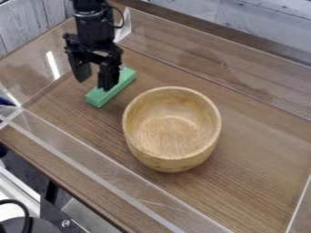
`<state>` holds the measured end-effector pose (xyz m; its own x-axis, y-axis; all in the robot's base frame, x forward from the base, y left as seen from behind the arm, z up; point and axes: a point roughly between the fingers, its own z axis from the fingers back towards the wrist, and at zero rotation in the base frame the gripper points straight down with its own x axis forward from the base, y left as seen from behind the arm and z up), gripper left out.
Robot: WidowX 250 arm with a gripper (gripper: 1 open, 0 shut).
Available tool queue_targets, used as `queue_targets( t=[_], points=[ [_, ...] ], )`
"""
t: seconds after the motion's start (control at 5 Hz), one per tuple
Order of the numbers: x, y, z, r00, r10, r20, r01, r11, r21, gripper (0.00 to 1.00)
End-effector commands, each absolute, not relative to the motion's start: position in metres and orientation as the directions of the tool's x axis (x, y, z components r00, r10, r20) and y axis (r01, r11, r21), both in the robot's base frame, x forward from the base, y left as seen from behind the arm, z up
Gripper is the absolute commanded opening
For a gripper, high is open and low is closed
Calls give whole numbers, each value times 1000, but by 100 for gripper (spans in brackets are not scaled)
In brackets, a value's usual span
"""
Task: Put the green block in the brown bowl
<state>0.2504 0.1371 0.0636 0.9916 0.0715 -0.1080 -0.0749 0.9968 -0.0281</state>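
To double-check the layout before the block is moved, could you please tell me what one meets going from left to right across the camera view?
Black cable at the left edge, green block, brown wooden bowl.
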Motion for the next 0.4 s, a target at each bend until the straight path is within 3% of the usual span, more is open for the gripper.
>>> queue_targets(
  t=[0.0,0.2],
  points=[
    [263,140,92,998,66,-23,-66,998,6,100],
    [265,138,91,998,61,-27,-61,998,3,100]
  ],
)
